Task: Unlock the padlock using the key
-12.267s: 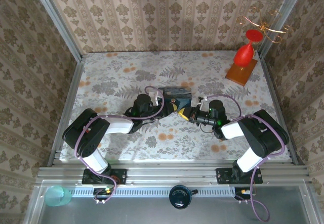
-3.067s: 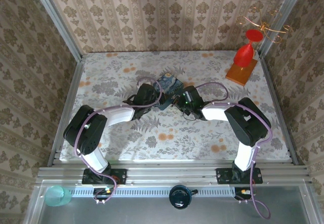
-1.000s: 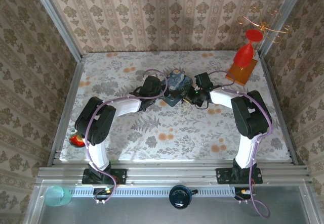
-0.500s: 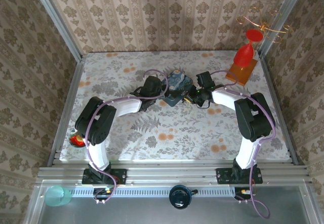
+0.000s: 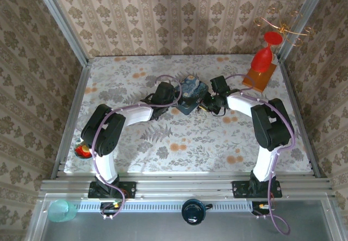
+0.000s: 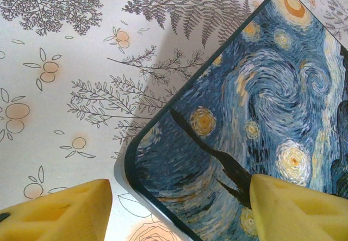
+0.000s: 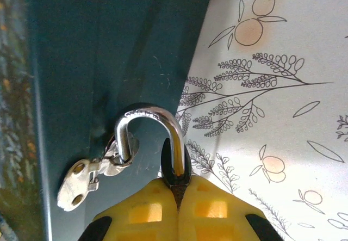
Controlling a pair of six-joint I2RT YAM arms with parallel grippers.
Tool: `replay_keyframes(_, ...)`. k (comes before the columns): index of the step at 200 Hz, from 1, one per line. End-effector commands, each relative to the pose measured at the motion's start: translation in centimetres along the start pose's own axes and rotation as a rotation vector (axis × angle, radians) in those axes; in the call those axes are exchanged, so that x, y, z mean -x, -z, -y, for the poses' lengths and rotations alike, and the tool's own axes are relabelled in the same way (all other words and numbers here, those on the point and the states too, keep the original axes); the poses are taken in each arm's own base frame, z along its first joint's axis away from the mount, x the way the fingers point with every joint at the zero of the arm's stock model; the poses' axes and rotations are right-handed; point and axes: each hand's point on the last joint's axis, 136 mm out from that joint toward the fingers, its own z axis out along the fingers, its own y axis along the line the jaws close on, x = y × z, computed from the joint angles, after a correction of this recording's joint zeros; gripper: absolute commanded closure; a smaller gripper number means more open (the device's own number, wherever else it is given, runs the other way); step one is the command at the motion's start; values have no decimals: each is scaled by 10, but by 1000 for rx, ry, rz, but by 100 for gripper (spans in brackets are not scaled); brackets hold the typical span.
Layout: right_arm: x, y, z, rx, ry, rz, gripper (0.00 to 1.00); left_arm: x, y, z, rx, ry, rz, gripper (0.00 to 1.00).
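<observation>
Just beside the blue tin [image 7: 109, 45], the right gripper [image 7: 176, 191] clamps the padlock [image 7: 175, 162], whose loop seemingly threads the clasp [image 7: 89, 178], while the left gripper [image 6: 179, 191] gapes.

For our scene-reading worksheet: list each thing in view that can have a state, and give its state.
Blue swirl-painted rectangular metal tin: lid shut.
Small black padlock with silvery loop: loop through tin's latch; locked or not, unclear.
Left end effector: open, astride tin's corner.
Right end effector: shut on padlock.
</observation>
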Motion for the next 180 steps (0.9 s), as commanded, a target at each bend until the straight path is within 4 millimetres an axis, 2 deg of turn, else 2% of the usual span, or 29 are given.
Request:
replay_keyframes(1,8,-8,28,-112,-48,7,100,-61,-8,-53,196,-82,-193,33)
replay_keyframes(14,7,-16,33,-127,-52,-11,100,-60,-7,-51,193,-88,-192,33)
replay_keyframes(35,11,-19,27,-115,-42,-10,100,-60,-6,-45,187,-101,-193,32)
replay_keyframes(63,14,-11,0,-70,26,-23,100,-61,-6,-41,183,-119,-201,32)
replay_keyframes(78,14,-2,-7,-64,51,-7,100,-62,-5,-38,183,-124,-203,32)
replay_keyframes(127,27,12,8,-75,35,40,100,-62,0,-43,204,-127,-193,33)
replay_keyframes(156,35,14,9,-49,7,60,100,-62,0,-44,210,-126,-192,33)
replay_keyframes(180,32,13,9,-45,6,46,100,-60,0,-43,206,-125,-188,32)
